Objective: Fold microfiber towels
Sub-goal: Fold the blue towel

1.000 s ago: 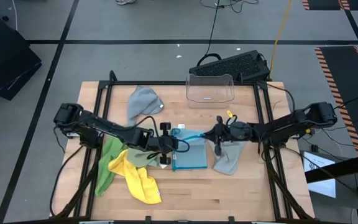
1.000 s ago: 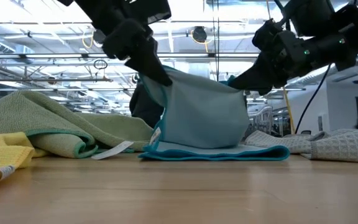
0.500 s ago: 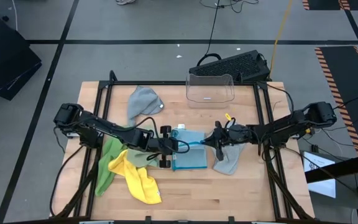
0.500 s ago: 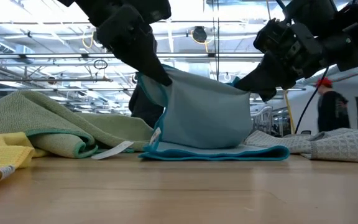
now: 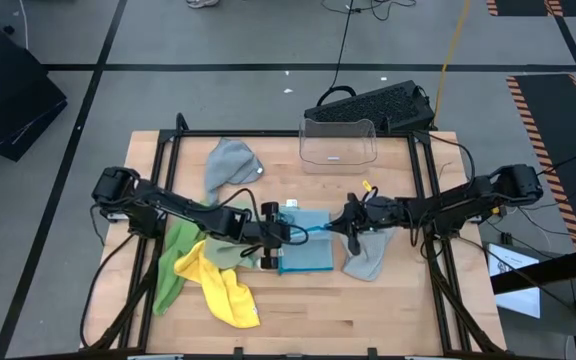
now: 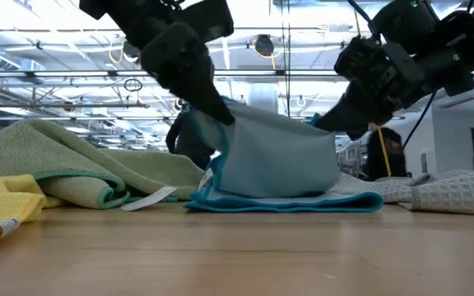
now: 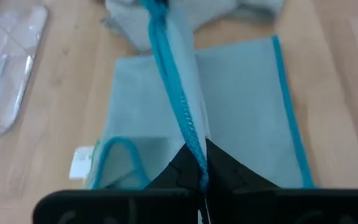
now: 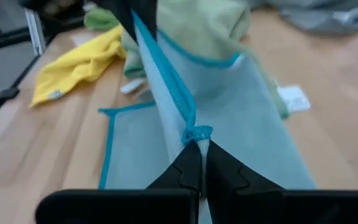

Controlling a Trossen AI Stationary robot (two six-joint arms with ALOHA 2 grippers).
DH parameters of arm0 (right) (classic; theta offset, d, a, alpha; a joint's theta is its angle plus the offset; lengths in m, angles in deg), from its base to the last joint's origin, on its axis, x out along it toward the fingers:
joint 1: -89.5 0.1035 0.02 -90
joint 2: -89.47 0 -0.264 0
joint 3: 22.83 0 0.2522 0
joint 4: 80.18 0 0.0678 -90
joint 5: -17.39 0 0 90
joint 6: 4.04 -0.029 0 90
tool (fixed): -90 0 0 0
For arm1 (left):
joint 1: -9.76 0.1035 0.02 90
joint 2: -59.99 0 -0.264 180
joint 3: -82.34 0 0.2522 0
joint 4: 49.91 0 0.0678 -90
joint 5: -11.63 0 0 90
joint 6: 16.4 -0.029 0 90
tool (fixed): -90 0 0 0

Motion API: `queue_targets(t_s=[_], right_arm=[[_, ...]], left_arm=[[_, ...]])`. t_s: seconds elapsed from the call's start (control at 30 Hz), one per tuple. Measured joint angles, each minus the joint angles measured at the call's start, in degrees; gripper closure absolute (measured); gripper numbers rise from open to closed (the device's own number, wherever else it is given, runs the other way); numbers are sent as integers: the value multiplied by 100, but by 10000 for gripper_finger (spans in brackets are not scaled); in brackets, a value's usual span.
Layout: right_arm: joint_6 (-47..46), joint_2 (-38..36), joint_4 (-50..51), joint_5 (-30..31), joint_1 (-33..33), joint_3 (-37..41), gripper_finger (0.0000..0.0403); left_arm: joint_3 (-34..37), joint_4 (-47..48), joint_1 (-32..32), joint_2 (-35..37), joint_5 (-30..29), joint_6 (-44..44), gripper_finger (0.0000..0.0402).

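I see the soft light blue square microfiber towel [image 5: 306, 244] at the wooden bench's [image 5: 388, 300] centre, lifted edge running left to right, left gripper [image 5: 290, 236] jaws clamped on its left corner, right gripper [image 5: 335, 226] jaws clamped on its right corner, lower half lying flat.

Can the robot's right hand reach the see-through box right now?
Probably not yet. The right hand is shut on the light blue towel, as is the left hand. The clear bin stands beyond with nothing between, but the hand would have to let go first.
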Motion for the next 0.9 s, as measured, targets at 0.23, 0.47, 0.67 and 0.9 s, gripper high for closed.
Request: queue_targets(t_s=[0.23, 0.47, 0.67, 0.9], right_arm=[[-60, 2, 27, -130, 138, 7, 399], [-241, 2, 4, -219, 235, 4, 399], [-241, 4, 79, -238, 412, 15, 380], [-241, 4, 215, -251, 481, 22, 317]], left_arm=[[-10, -11, 15, -141, 134, -17, 392], [-3, 34, 13, -143, 161, 22, 392], [-1, 76, 11, -143, 430, 20, 392], [8, 7, -56, -141, 482, 238, 391]])
